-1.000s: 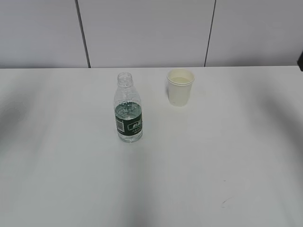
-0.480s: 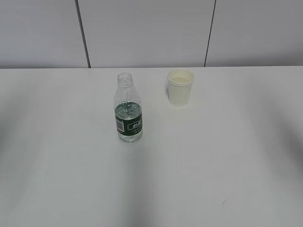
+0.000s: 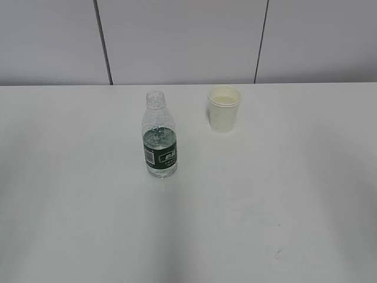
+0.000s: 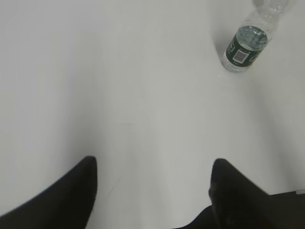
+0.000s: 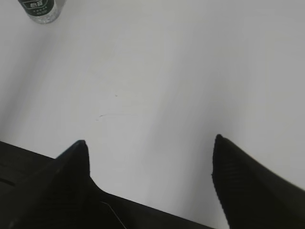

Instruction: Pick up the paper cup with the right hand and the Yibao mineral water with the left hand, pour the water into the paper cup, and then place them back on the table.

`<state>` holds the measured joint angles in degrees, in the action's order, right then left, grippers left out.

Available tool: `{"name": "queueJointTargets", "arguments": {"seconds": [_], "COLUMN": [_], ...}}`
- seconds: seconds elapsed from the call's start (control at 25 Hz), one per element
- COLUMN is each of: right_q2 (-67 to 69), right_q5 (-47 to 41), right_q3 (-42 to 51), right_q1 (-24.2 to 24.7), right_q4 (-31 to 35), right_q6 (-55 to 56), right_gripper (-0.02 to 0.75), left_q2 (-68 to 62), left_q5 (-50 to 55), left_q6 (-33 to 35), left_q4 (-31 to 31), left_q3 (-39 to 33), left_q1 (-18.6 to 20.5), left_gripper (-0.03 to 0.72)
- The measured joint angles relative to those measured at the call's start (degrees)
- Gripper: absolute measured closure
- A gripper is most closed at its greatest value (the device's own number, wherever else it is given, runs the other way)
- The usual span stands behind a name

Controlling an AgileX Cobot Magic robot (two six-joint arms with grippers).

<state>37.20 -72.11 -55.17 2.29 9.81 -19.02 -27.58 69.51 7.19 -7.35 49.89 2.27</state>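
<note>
The Yibao mineral water bottle point(image 3: 159, 135), clear with a dark green label and no cap, stands upright on the white table point(image 3: 247, 200). The cream paper cup point(image 3: 224, 108) stands upright to its right and further back. Neither arm shows in the exterior view. In the left wrist view my left gripper point(image 4: 153, 164) is open and empty over bare table, with the bottle point(image 4: 247, 45) far off at the upper right. In the right wrist view my right gripper point(image 5: 150, 143) is open and empty; the bottle's base point(image 5: 43, 9) is at the top left, and the cup is out of that view.
A grey panelled wall point(image 3: 182, 41) rises behind the table's far edge. A tiny dark speck point(image 3: 277, 253) marks the tabletop near the front right. A faint scratch and speck point(image 5: 114, 114) lie on the table ahead of the right gripper.
The bottle and cup have not moved. A dark shape at the right edge of the exterior view one second ago is gone, and soft shadows at the sides have faded.
</note>
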Motion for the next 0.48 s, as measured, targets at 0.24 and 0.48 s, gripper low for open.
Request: {"name": "queueJointTargets", "arguments": {"seconds": [0.24,0.48], "right_q2": [-6.14,-14.14], "right_q5": [-0.09,-0.22], "right_q3": [5.25,13.91], "right_q1": [-0.27,-0.27], "right_q4": [0.78,0.07], "right_q6": [0.00,0.00], "right_gripper": [0.144,0.144], "left_q2": [8.30,13.81], "left_q5": [-0.07,-0.07], "left_q6": [0.04,0.04], "left_q4": [-0.16,-0.38], "left_q3": [-4.57,-10.33], "left_q1": [0.00,0.00], "left_gripper": [0.228,0.227]}}
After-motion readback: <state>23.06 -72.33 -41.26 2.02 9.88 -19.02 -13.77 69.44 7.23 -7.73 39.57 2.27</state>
